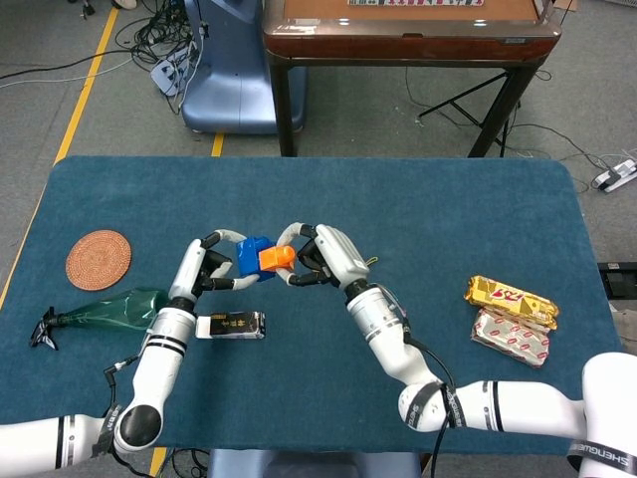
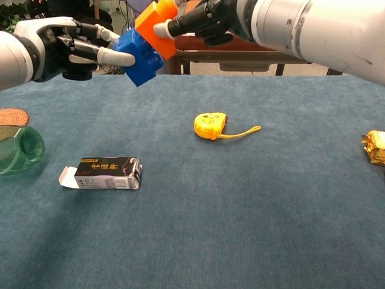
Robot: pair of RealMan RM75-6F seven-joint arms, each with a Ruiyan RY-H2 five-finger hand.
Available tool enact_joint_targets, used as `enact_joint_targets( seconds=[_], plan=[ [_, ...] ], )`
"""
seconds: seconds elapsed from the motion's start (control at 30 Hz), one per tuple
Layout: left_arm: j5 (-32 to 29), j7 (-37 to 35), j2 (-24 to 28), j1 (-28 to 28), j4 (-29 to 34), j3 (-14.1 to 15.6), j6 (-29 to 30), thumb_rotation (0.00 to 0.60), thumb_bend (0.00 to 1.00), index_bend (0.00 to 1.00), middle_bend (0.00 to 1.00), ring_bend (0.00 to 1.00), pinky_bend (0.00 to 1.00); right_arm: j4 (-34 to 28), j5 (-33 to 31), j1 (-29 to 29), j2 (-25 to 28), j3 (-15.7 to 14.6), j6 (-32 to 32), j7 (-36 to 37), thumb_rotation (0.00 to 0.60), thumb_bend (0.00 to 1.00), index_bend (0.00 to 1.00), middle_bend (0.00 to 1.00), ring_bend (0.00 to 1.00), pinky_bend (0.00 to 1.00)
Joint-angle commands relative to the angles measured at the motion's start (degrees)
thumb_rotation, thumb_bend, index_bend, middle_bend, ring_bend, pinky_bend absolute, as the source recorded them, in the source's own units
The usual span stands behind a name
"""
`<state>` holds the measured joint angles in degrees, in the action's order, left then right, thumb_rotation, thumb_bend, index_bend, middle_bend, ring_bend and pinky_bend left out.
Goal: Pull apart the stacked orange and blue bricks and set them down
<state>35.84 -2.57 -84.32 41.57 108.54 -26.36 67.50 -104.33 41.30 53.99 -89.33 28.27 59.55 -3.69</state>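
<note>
High above the table my left hand [image 1: 206, 271] [image 2: 66, 49] pinches the blue brick [image 1: 253, 258] [image 2: 138, 56]. My right hand [image 1: 323, 259] [image 2: 207, 17] holds the orange brick [image 1: 276, 258] [image 2: 156, 20] by its end. The orange brick is tilted up and away from the blue one. The two still touch along one edge, with a gap opening between them on the lower right side in the chest view.
A yellow tape measure [image 2: 210, 125] lies mid-table under the hands. A small black carton [image 1: 231, 325] [image 2: 101, 173] lies near the left arm. A green bottle [image 1: 109, 310], a woven coaster [image 1: 99, 259] and snack packets [image 1: 511, 317] sit at the table's sides.
</note>
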Motion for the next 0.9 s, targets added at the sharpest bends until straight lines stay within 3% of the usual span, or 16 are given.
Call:
enact_joint_targets(
  seconds=[0.03,0.3,0.6,0.8,0.9],
  plan=[
    [-0.03,0.0,0.07,-0.19,-0.06,0.01,-0.17,0.6,0.0,0.88,1.0,1.0,1.0,-0.86,0.59,-0.46,0.65,0.0,0.26,0.36,0.6,0.6,0.72,1.0,1.0,1.0],
    [0.99,0.94,1.16,-1.19,1.13,1.39,-0.97,0.6,0.0,0.88,1.0,1.0,1.0,-3.8,4.44,-3.2,4.34,-2.26,1.66,-0.23,0.6,0.6,0.72,1.0,1.0,1.0],
    [3.23,4.21,1.67,-0.75,2.77,4.84,-3.68,0.6,0.0,0.87,1.0,1.0,1.0,-2.07,14.53,-7.35,10.43,-11.46,2.32,-6.76,0.6,0.6,0.72,1.0,1.0,1.0],
    [2.53,6.88,-0.88,1.38,2.11,5.17,-3.7,0.6,0.0,0.86,1.0,1.0,1.0,2.93,21.09,-10.04,8.71,-15.47,6.52,-8.83,0.6,0.59,0.72,1.0,1.0,1.0],
    [2.06,8.41,-2.87,2.66,1.06,5.15,-3.12,0.6,0.0,0.84,1.0,1.0,1.0,5.25,22.84,-11.09,7.92,-16.37,7.07,-7.78,0.6,0.54,0.7,1.0,1.0,1.0]
  ],
)
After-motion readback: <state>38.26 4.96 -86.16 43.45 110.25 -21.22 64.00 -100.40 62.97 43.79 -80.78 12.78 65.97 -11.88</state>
